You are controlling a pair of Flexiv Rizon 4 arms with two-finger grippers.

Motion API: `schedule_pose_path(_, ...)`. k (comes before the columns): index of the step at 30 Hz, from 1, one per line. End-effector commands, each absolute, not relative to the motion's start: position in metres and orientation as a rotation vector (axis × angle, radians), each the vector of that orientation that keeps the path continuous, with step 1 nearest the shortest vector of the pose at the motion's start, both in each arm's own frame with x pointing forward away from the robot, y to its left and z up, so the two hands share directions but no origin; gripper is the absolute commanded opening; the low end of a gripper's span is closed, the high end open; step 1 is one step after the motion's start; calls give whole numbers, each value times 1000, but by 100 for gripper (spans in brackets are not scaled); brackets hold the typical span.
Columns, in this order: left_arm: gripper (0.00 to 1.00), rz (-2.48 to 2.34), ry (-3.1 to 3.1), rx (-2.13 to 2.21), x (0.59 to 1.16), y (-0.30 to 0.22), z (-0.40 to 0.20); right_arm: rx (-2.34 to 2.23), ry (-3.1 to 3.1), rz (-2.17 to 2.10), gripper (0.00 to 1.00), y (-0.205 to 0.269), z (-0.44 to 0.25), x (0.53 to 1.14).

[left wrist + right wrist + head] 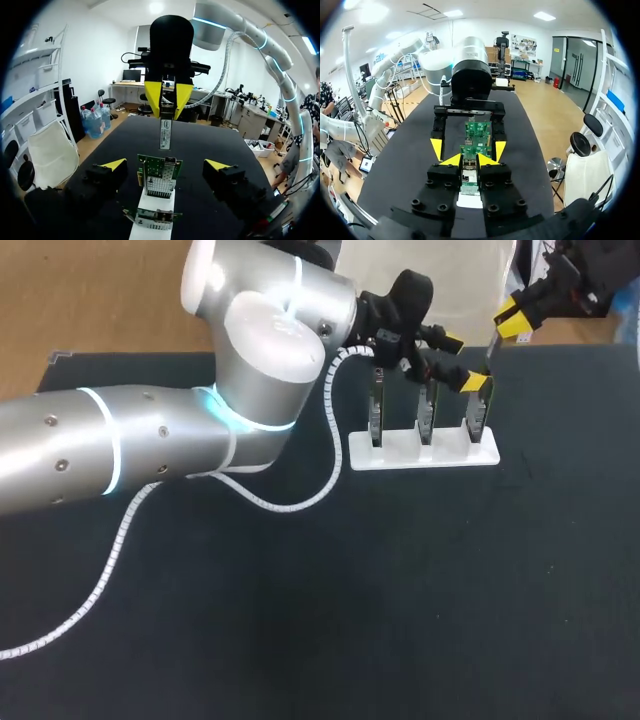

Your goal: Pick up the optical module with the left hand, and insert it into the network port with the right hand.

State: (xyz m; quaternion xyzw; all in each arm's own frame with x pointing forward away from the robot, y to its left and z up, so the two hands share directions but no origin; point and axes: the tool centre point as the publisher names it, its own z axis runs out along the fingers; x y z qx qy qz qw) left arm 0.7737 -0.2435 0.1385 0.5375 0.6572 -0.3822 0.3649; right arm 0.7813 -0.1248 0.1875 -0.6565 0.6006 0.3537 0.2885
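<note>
The right hand (168, 102) is narrow, its yellow tips pinching the upper end of the optical module (165, 134), which hangs straight down from it like a slim bar. The module's free end is just below the hand and a little above the network card (160, 176), not touching it. That card stands upright directly under the hand, the end one of three in a white stand (425, 453). The other two cards (400, 412) stand in line beyond it, on the side of the left arm

The left hand (166, 164) faces the right one, fingers spread wide to either side of the same card's top and gripping nothing. The module has evidently passed to the right hand, so the step in hand is the insertion

To do it well, I judge the module must come down square to the card's upper edge, where the port seems to sit, though its opening is too small to make out. The long axis should run in line with the cage, with no twist. The descent should be slow, since a slight tilt would catch the rim and lever the card in its slot. The left hand's open fingers are close beside the path, so the right hand needs to drop between them without brushing either tip. The stand merely rests on the dark surface (300, 620), so a hard push might shift it
</note>
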Motion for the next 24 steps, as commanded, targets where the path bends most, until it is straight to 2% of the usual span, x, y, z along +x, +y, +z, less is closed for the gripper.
schedule_pose_path(1, 100, -982, 1727, 1431, 782, -249, 138, -1748, 1607, 934, 0, -125, 187, 778)
schedule_pose_path(24, 100, -952, 1735, 1495, 779, -244, 135, -1750, 1607, 929, 0, -124, 188, 777)
